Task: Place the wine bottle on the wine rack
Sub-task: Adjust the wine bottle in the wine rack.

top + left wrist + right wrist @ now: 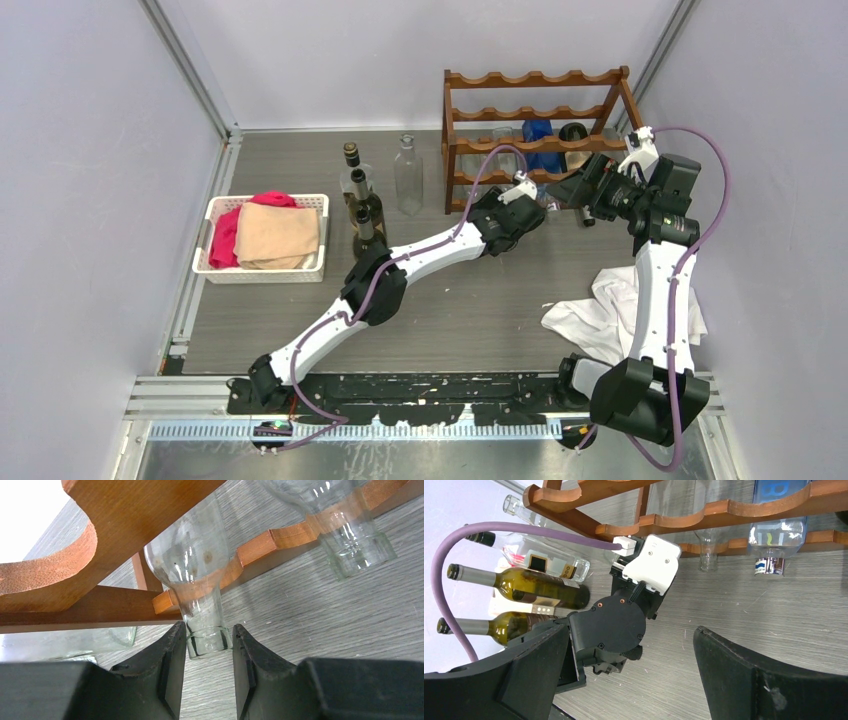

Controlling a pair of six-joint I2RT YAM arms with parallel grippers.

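Note:
The wine rack (535, 110) of reddish-brown wood stands at the back right. A clear wine bottle (192, 565) lies in its bottom tier, neck over the front rail (260, 547) and mouth pointing out above the table. My left gripper (207, 630) is at that mouth, one pad against each side of the glass rim. In the top view the left gripper (538, 205) reaches low to the rack's foot. My right gripper (631, 635) stands wide open with nothing held, hovering beside the left wrist (624, 625); from above the right gripper (580, 195) is just right of it.
A second clear bottle (350, 545) and a blue-labelled one (774, 535) also lie in the rack. Two green wine bottles (365, 205) and two clear ones (407, 175) stand left of it. A white basket (315, 205) holds cloths; a white cloth (610, 310) lies near the right arm.

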